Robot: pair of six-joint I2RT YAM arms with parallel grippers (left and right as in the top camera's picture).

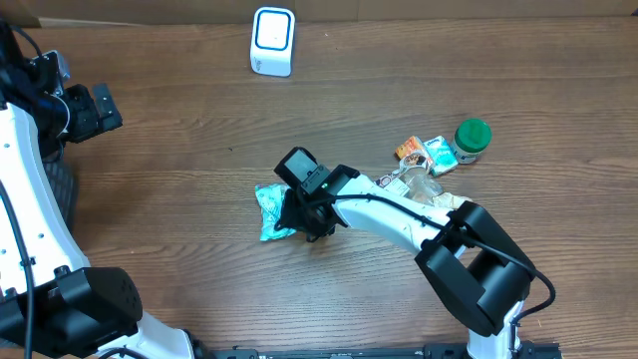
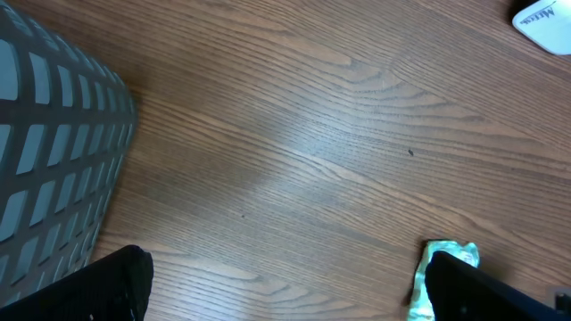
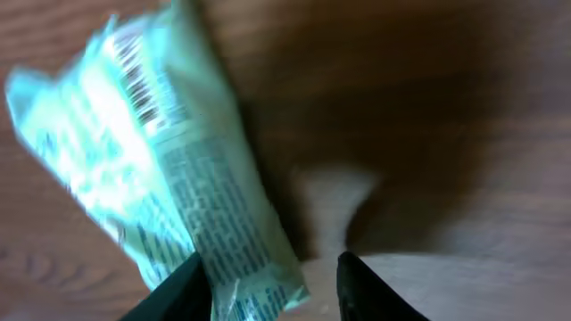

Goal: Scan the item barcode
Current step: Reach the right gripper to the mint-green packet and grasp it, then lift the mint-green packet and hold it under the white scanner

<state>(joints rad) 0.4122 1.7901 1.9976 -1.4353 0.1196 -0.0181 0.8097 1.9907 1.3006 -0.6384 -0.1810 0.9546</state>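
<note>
Only the overhead view takes in the whole counter (image 1: 419,70). The white scanner (image 1: 272,40) stands at 12 o'clock. A green-lidded jar (image 1: 473,140) and some snack packets (image 1: 424,153) lie at 3 o'clock. The teal packet (image 1: 269,209) lies flat just off centre toward 7 o'clock.

The right arm comes in from 5 o'clock, bends at its elbow, and brings the right fingers (image 1: 302,211) down at the packet's 3 o'clock end.

The right wrist view, though blurred, shows what the overhead hides. The packet's printed side faces up, with its barcode (image 3: 138,67) at the far end toward 11 o'clock. The packet's near end lies between the two fingers (image 3: 183,290). One of them touches the wrapper and the other stands clear of it, so they are parted and not clamped on it.

The left arm is held back at 9 o'clock, well apart from the packet. The left wrist view shows its fingers (image 2: 107,285) spread wide with nothing between them, hovering over bare wood. A grey mesh basket (image 2: 53,134) is at 9 o'clock in that view. A corner of the scanner shows at 2 o'clock and the packet's tip at 5 o'clock.
</note>
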